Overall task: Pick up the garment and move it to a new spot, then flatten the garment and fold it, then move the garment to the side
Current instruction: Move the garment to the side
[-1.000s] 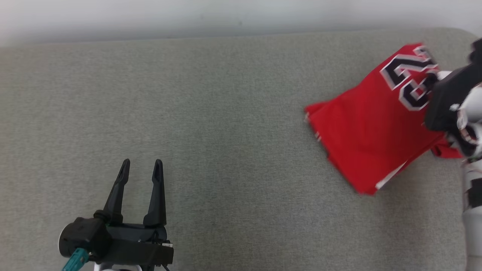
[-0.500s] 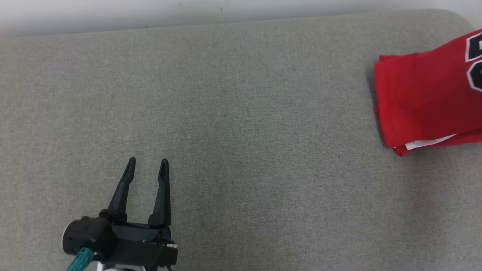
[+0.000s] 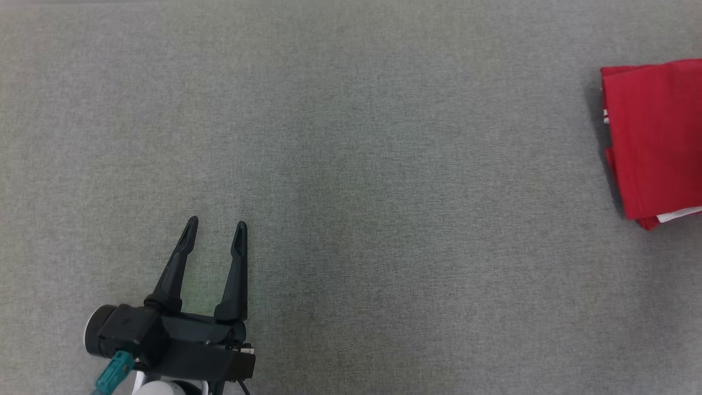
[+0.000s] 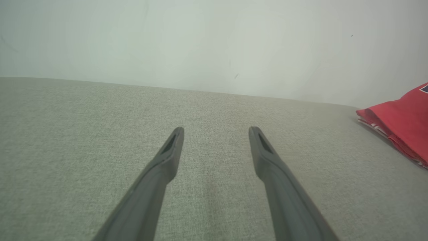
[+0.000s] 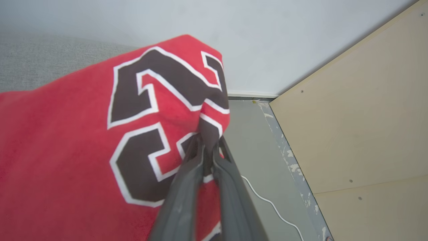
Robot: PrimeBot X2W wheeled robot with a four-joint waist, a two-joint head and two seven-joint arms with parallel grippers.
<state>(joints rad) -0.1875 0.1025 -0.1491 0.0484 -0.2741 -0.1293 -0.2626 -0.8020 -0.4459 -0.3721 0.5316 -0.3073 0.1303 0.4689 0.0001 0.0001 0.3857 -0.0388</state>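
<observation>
Loosely folded red garment (image 3: pixel 652 137), dark numerals (image 5: pixel 130 93)

My left gripper (image 3: pixel 216 224) hangs over the near left part of the grey fabric surface (image 3: pixel 384 164), its two dark fingers spread apart with nothing between them, and a teal connector (image 3: pixel 112 373) juts from the black wrist housing behind them. Well apart from it, far to my right, the garment (image 3: pixel 655 137) hangs folded from my right gripper, red with dark numerals, with a sliver of white (image 3: pixel 680 214) poking out at its near corner.
</observation>
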